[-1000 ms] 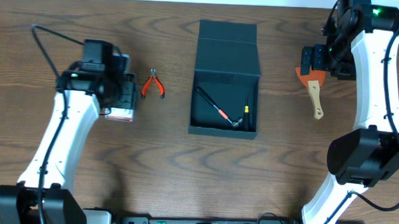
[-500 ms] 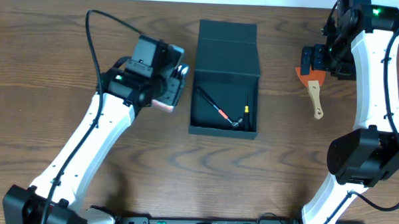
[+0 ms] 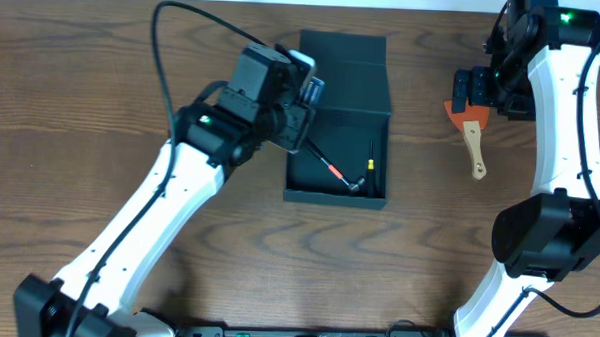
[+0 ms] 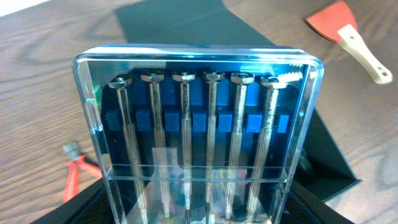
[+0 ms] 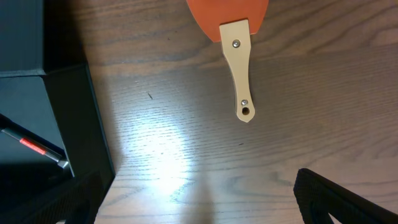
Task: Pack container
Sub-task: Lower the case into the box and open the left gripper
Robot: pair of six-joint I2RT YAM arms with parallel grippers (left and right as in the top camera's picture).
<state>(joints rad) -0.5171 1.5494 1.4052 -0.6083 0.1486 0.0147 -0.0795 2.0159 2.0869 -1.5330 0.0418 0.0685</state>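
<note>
While the left arm is stretched diagonally across the wood-grain table (image 3: pixel 104 42), a clear, hard plastic case (image 4: pixel 199 137) is seen clamped in the left gripper (image 3: pixel 305 94), right over the left wall of the container (image 3: pixel 341 75). Six slim steel screwdrivers (image 4: pixel 186 143) are racked side by side in the case on a blue holder. The container, matte dark teal and boxy, is set mid-table between the arms, its flap lid thrown open toward the far edge; two thin tools (image 3: pixel 332 170) are lying inside. Red-handled pliers (image 4: pixel 74 174) are glimpsed on the wood beside it. The right arm is reared up and bent, the right gripper (image 5: pixel 199 199) spread apart and empty, near an orange-bladed scraper (image 5: pixel 236 56) with a pale flat handle.
</note>
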